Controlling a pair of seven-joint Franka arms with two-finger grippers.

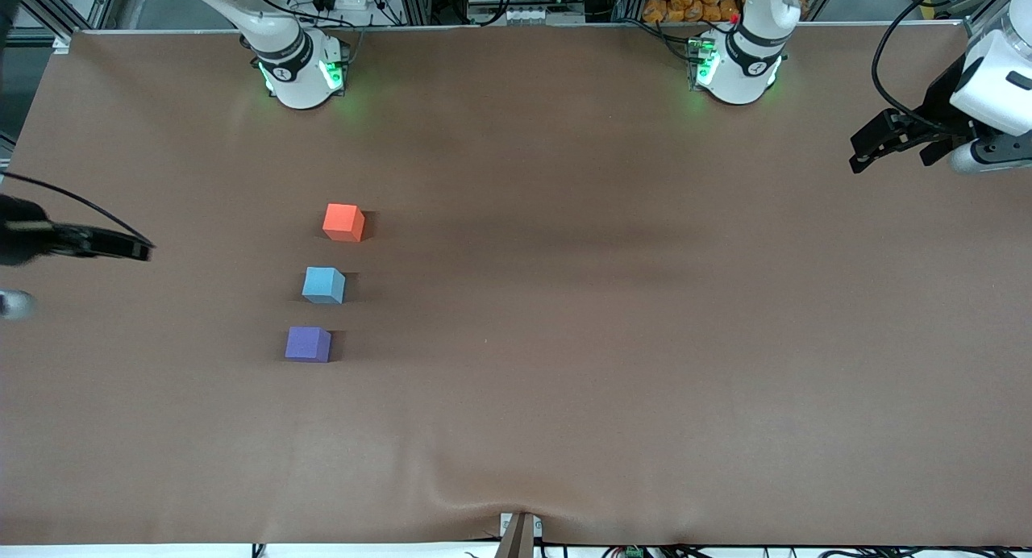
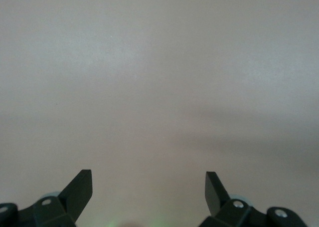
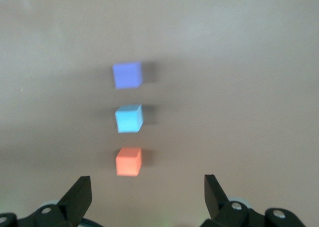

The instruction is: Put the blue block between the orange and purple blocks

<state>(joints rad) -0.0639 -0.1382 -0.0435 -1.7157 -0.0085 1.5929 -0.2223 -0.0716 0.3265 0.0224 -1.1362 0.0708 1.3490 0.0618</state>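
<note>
Three cubes stand in a row on the brown table toward the right arm's end. The orange block [image 1: 343, 222] is farthest from the front camera, the blue block [image 1: 324, 285] is in the middle, and the purple block [image 1: 308, 344] is nearest. They stand apart with small gaps. The right wrist view shows the orange block [image 3: 129, 161], the blue block [image 3: 129, 118] and the purple block [image 3: 127, 75]. My right gripper [image 1: 133, 249] is open and empty, up at the table's end beside the row; its open jaws show in the right wrist view [image 3: 148, 184]. My left gripper [image 1: 863, 151] is open and empty over bare table [image 2: 148, 182].
The brown table cover [image 1: 613, 324] is bare apart from the cubes. Both arm bases [image 1: 300, 70] stand along the edge farthest from the front camera. A small mount [image 1: 518, 534] sits at the nearest edge.
</note>
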